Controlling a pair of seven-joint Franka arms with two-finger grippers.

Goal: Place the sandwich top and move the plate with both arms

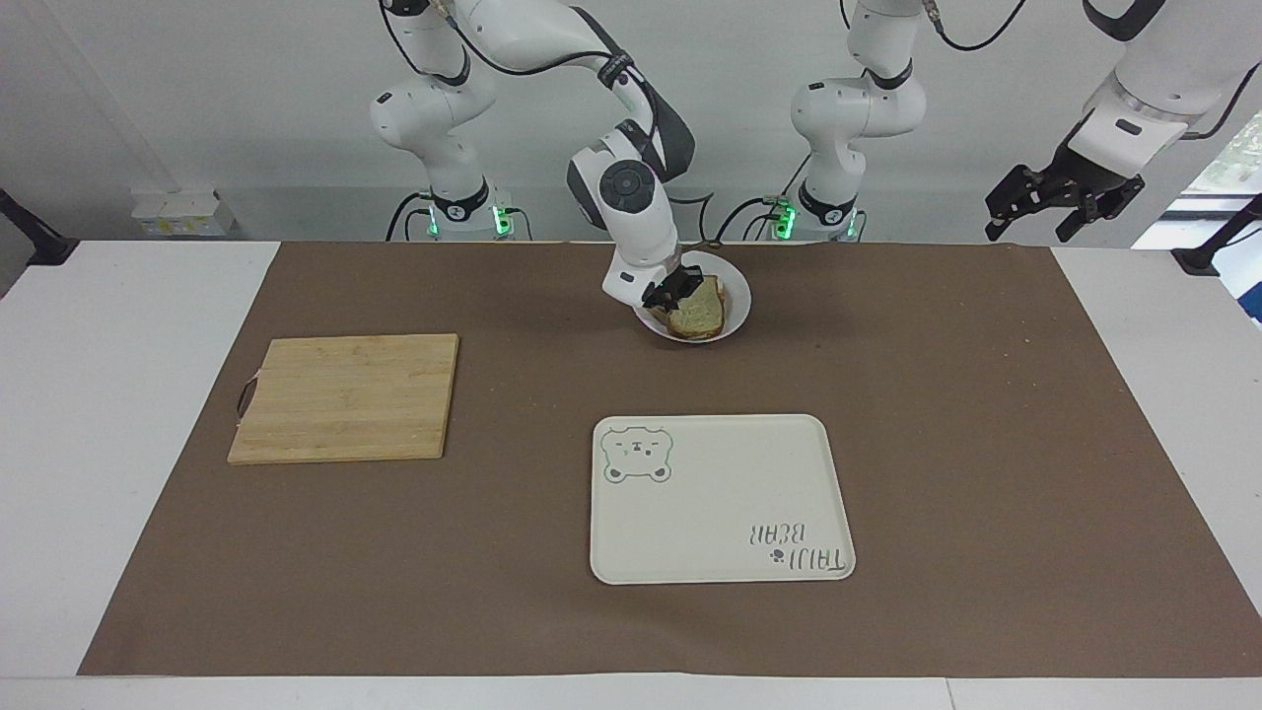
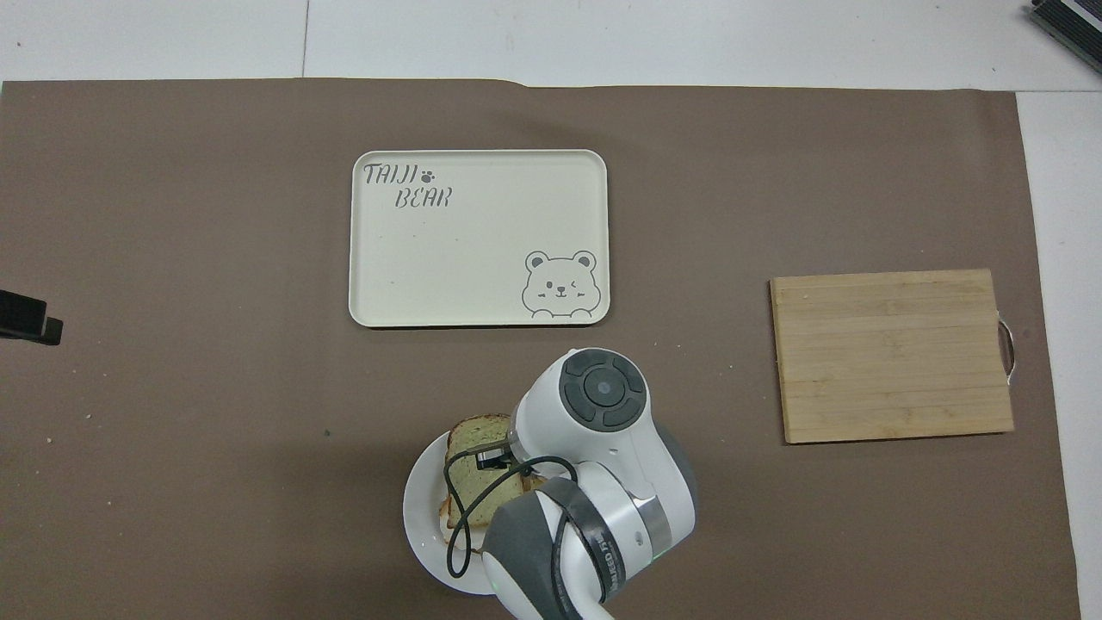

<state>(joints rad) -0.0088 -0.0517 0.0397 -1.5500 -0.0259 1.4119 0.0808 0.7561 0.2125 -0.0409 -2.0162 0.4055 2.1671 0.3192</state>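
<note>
Right gripper: fingers clamped on the sandwich top, low over the plate
Sandwich top: lying over the lower slice on the plate
Left gripper: fingers apart; waiting, raised off the surface's left-arm end
Tray: farther from the robots than the plate

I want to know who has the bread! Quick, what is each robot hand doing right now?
Right gripper: shut on the sandwich top, over the plate.
Left gripper: open, holding nothing, waiting up at its own end of the table.
</note>
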